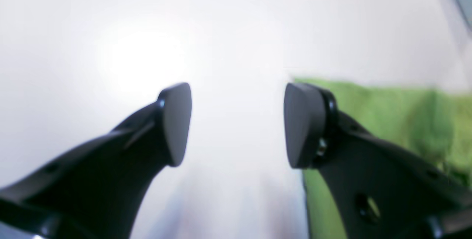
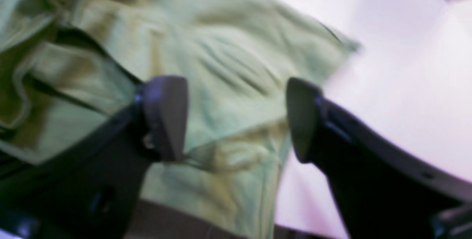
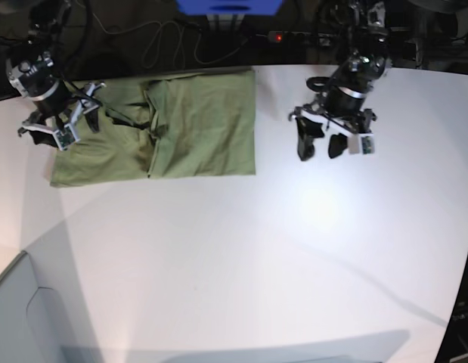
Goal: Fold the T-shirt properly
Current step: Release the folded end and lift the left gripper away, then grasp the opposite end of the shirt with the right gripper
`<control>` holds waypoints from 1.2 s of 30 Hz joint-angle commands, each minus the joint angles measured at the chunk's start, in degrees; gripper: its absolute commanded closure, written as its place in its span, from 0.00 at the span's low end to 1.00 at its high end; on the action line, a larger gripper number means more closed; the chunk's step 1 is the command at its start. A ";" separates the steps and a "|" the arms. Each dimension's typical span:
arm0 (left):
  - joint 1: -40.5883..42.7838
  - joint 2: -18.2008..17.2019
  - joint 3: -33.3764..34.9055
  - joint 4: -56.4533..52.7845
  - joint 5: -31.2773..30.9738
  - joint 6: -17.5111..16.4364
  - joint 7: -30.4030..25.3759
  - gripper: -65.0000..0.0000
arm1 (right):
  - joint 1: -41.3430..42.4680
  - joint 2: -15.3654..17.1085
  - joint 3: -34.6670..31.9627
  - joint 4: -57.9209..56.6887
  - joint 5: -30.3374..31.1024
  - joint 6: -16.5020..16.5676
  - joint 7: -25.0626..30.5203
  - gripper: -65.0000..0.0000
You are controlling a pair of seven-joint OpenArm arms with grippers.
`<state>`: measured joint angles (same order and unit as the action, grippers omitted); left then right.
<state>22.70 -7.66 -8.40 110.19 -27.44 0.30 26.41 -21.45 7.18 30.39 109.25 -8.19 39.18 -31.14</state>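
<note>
Olive-green short-sleeved T-shirt of thin soft fabric (image 3: 181,125) lay at far left of white table (image 3: 241,265), folded partly: right part flat and smooth with straight right edge, left part bunched and creased, with one layer turned over near middle. Seemed so placed because one fold was done and cloth was let go, a judgement only.

Right gripper, black with flat pads (image 3: 56,125), hung over crumpled left end of shirt. Jaws stood wide apart and held nothing; in right wrist view (image 2: 236,119) wrinkled green cloth was seen between and below both pads, not pinched. Probably positioned there for next grasp at this untidy end, since that side needed more work.

Left gripper, also black (image 3: 324,144), hung over bare table, well apart from right edge of shirt. Jaws open and empty too; in left wrist view (image 1: 238,124) only white surface showed between pads, with green cloth edge behind one finger at right. Likely drawn aside to leave garment free.

Both wrist views were blurred, so fine detail of seams and of any tag could not be told. Folding judged as part way along: smooth right half looked finished, left half not yet.
</note>
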 commanded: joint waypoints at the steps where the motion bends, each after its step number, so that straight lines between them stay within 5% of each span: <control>1: -0.06 -0.12 -2.01 0.01 -2.14 -0.34 -0.88 0.42 | 0.31 -0.63 1.56 0.95 0.76 0.82 1.03 0.31; 5: 0.03 -0.73 -8.08 -1.75 -7.68 -0.34 -0.79 0.42 | 4.71 -3.80 7.10 -2.48 0.49 0.82 1.03 0.24; 11: 0.47 -2.14 -8.52 -1.93 -9.35 -0.34 -0.79 0.42 | 10.77 -3.97 12.03 -11.89 0.67 0.82 1.03 0.16; 27: 1.08 -2.14 -8.52 -2.02 -9.00 -0.34 -0.79 0.42 | 13.32 -1.86 13.61 -26.66 0.41 0.82 1.03 0.18; 30: 1.08 -2.14 -8.52 -2.02 -9.00 -0.34 -0.79 0.42 | 13.23 -1.77 13.61 -27.54 0.49 0.82 1.03 0.28; 36: 1.17 -1.88 -8.52 -2.02 -9.00 -0.34 -0.79 0.42 | 13.14 -2.21 11.76 -27.45 0.49 0.82 1.03 0.72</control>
<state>23.83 -9.32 -16.69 107.24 -36.01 0.21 26.85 -8.01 4.73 42.22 81.80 -5.74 39.13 -27.75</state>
